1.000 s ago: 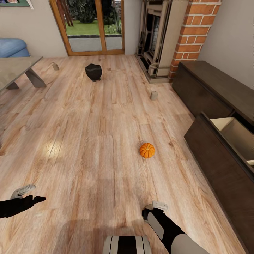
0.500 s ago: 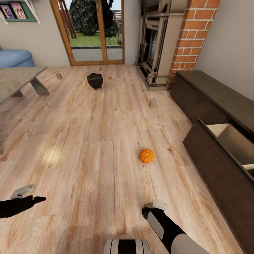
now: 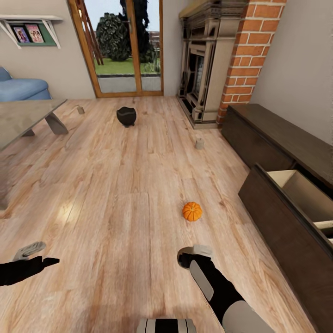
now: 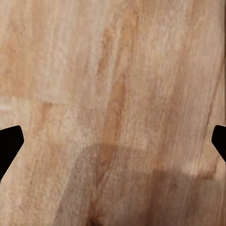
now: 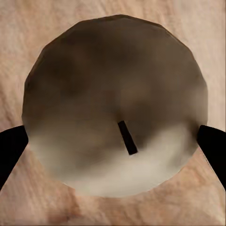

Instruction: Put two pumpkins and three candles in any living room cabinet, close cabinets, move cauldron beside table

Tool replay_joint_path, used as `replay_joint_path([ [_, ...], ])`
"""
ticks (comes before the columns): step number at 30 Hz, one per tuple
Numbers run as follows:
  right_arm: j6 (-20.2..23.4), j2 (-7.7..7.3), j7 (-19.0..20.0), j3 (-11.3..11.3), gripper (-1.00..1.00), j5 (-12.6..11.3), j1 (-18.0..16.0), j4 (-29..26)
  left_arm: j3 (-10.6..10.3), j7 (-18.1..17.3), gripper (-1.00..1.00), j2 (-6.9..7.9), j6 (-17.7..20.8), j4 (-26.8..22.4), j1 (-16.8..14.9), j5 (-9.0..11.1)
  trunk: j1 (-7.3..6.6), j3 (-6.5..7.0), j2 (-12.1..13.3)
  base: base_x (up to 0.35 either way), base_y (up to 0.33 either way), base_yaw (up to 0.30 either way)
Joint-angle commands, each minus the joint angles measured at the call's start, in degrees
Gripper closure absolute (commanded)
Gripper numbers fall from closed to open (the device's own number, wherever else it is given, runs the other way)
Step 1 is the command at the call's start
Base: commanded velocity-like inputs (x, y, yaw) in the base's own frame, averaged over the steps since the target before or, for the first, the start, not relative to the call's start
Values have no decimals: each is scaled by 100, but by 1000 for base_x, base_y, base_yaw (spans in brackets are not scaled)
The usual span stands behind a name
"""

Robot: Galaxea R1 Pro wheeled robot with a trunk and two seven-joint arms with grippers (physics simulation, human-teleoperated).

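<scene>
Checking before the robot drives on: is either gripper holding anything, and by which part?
The right gripper is shut on a candle, fingers at opposite sides of its round body. The left gripper is open over bare floor.

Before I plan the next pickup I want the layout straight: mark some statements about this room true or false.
1. The pumpkin lies on the floor. True.
2. The cauldron sits on the table. False: it stands on the floor, apart from the table.
3. A cabinet drawer stands open. True.
4. The right gripper holds a pumpkin. False: a candle sits between its fingers.
5. A candle stands near the fireplace. True.
</scene>
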Motion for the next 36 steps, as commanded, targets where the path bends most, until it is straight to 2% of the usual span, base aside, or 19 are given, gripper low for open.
replay_joint_path([
  [1, 95, 5, -9, -6, 100, -7, 4, -78, 3, 1, -100, 2, -2, 0, 1, -2, -2, 22, 2, 0, 0, 0],
  [9, 247, 23, -16, -3, 100, -44, 5, -211, 5, 9, -100, 4, -5, 7, 1, -7, -22, 199, 13, 0, 0, 0],
  [15, 589, 61, -26, -7, 100, -35, 5, -227, 14, 9, -100, 66, 9, 31, 1, -38, -38, 332, 21, 0, 0, 0],
  [21, 641, 76, -118, -8, 100, -79, 5, -230, 14, 11, -100, 130, 10, 33, 1, -74, -53, 465, 29, 0, 0, 0],
  [28, 647, 76, -442, -8, 100, -97, 5, -233, 14, 15, -100, 153, 10, 42, 1, -149, -71, 614, 38, 0, 0, 0],
  [36, 647, 76, -488, -8, 100, -103, 5, -250, 7, 11, -100, 237, 5, 93, 1, -180, -92, 746, 49, 0, 0, 0],
])
